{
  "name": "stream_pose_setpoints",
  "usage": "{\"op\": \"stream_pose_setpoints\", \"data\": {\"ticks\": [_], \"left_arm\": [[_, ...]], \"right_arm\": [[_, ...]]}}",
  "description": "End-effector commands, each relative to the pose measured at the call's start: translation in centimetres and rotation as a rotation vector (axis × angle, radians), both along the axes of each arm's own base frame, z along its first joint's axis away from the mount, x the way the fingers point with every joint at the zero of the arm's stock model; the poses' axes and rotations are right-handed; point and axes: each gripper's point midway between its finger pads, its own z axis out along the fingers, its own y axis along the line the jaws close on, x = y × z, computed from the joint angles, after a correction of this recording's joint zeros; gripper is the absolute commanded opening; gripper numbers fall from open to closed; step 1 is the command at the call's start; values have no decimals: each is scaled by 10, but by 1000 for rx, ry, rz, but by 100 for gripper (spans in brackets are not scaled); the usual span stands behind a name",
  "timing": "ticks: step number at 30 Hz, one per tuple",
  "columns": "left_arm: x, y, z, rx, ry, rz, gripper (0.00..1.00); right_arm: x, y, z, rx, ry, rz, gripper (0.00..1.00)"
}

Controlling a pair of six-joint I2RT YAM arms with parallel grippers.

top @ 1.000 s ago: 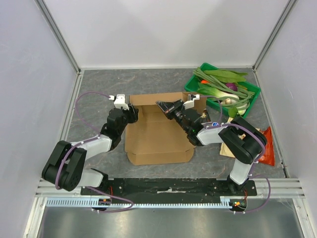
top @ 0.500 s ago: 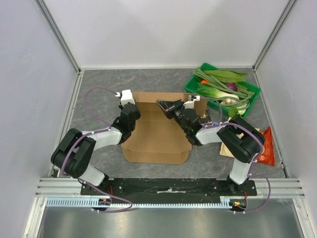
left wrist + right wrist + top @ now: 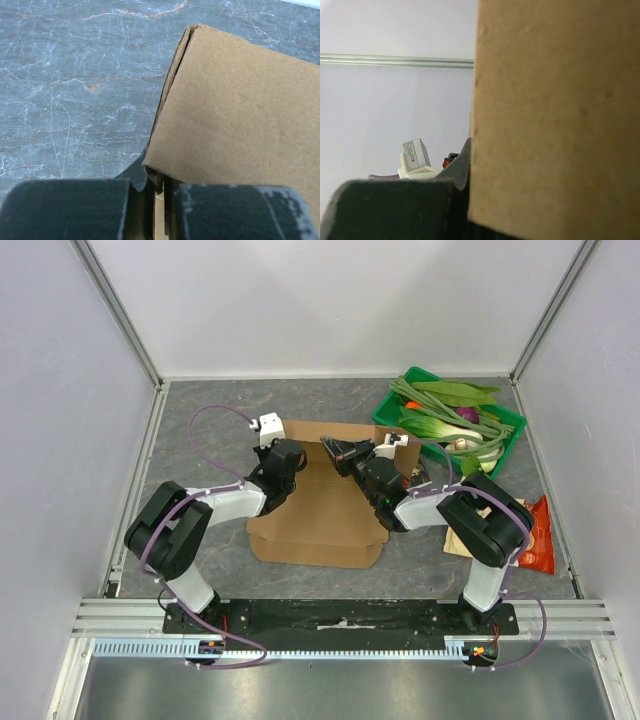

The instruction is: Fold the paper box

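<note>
- A plain brown cardboard paper box (image 3: 315,520), not yet put together, lies near the middle of a grey marbled desk (image 3: 200,410) with white walls on three sides.
- Most of the box lies flat. Its near edge, at 6 o'clock, rests on the desk, and both arms meet it along the far edge, at 12 o'clock.
- The left arm (image 3: 225,502) reaches in from 8 o'clock to the far left corner of the box, at about 11 o'clock.
- Through the left wrist camera, two dark fingers (image 3: 70,210) sit at the bottom of the view with only a thin gap between them. A cardboard edge sits in that gap, so the left jaws are clamped on the paper box.
- Beyond those fingers a cardboard panel rises at a tilt above the desk. Its folded edge shows two layers.
- The right arm (image 3: 440,505) reaches in from 4 o'clock, and its jaws are at the middle of the far edge.
- Through the right wrist camera, upright cardboard fills the right half of the view and touches one dark finger (image 3: 395,210). The other finger is hidden, but the right jaws are together.
- A green crate (image 3: 512,420) of leafy vegetables stands at 2 o'clock, near the far right corner of the box but apart from it.
- An orange snack bag (image 3: 537,535) lies at 4 o'clock, partly behind the right arm.
</note>
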Motion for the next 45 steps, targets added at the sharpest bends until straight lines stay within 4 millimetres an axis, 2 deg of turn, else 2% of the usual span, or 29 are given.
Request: {"op": "stream_pose_setpoints", "data": {"ticks": [1,3,5,7,8,10,12,13,14,15,17,22,23,25,27,28,30,31,32,34,35,36,37,38,39,40,41,42,45], "left_arm": [[-12,38,-17,108,27,158,2],[-8,28,-15,68,35,93,2],[-8,18,-14,36,55,34,25],[-12,13,1,-13,15,-7,49],[-15,7,4,-35,10,-56,54],[-27,9,18,-74,-23,-92,62],[-40,11,18,-91,-15,-124,63],[-45,12,31,-125,-48,-130,64],[-47,10,35,-147,-69,-151,64],[-53,14,29,-147,-66,-159,63],[-54,23,30,-162,-87,-130,61],[-42,23,22,-158,-74,-124,53],[-40,23,15,-150,-58,-119,51],[-35,22,16,-158,-66,-111,48],[-30,25,12,-146,-69,-81,46],[-28,26,12,-144,-71,-66,41],[-21,30,11,-133,-74,-22,37],[-18,33,10,-130,-72,-4,28],[-14,35,13,-122,-79,23,21],[-13,42,6,-107,-50,72,11],[-15,48,3,-89,-32,100,9],[-15,50,2,-89,-32,105,7],[-17,51,1,-89,-31,107,6],[-19,54,-2,-84,-28,111,5],[-21,56,-2,-76,-25,108,4],[-23,57,3,-79,-38,109,4],[-27,61,2,-72,-44,117,4],[-29,64,4,-66,-47,120,3],[-33,69,14,-33,-70,93,3]], "right_arm": [[-13,21,17,16,-28,76,0],[-13,22,16,3,-31,77,0],[-13,23,12,-7,-27,82,0],[-15,24,13,4,-40,88,0],[-14,23,13,-4,-44,86,0],[-14,24,13,-10,-49,85,0],[-14,25,15,-13,-57,86,0],[-13,24,15,-17,-56,85,0],[-13,24,15,-21,-57,83,0],[-14,23,15,-24,-55,83,0],[-13,23,15,-20,-46,77,0],[-12,25,17,-9,-36,83,0],[-12,27,20,-7,-39,90,0],[-12,28,21,-8,-40,95,0],[-14,31,22,-12,-39,104,4],[-14,31,22,-16,-39,109,7],[-18,30,15,-40,-12,120,18],[-20,30,15,-46,-10,128,24],[-22,27,5,-97,-3,134,40],[-31,25,5,-161,-3,192,55],[-33,16,-17,-286,32,205,72],[-38,10,-5,-334,14,218,80],[-44,6,-7,-423,7,251,87],[-49,-5,-23,-579,84,286,97],[-52,-18,-13,-746,6,304,98],[-56,-25,-10,-829,-7,325,98],[-65,-41,-14,-938,43,359,98],[-69,-57,-1,-1063,-37,368,98],[-73,-84,25,-1220,-101,405,98]]}}
